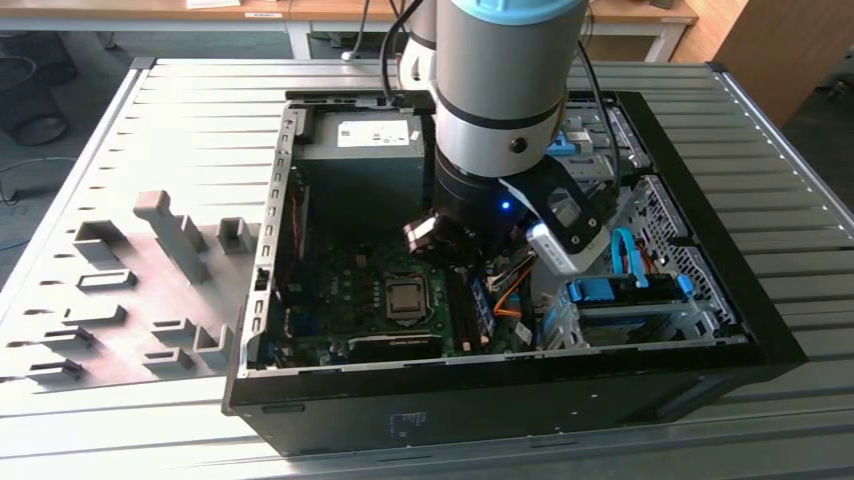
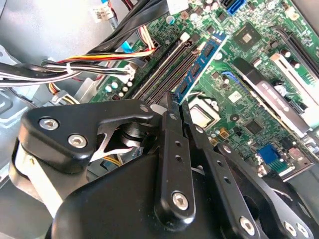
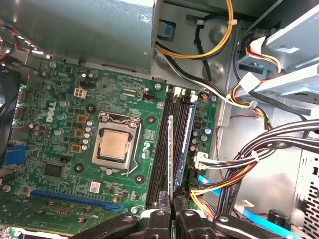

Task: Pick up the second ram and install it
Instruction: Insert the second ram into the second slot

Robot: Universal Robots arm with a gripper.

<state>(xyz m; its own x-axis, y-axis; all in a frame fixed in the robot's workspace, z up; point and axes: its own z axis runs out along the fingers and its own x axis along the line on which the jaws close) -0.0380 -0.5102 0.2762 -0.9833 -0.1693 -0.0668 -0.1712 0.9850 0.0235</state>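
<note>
**A:** Black jaws clamped hard. The gripper (image 3: 173,213) has the ram (image 3: 171,154) pinched across its flat faces, edge up!

**B:** Which way does it lie?

**A:** Straight out past the fingertips, over the empty slots (image 3: 160,149) by the board's (image 3: 60,149) cable-side edge. Its long axis runs parallel to them and looks lined up.

**B:** And the other stick (image 3: 189,134)?

**A:** Blue, seated just beside the ram, on the side toward the cables (image 3: 259,159). The processor (image 3: 116,144) is on the opposite side. I can't tell whether the ram touches a slot.
</note>
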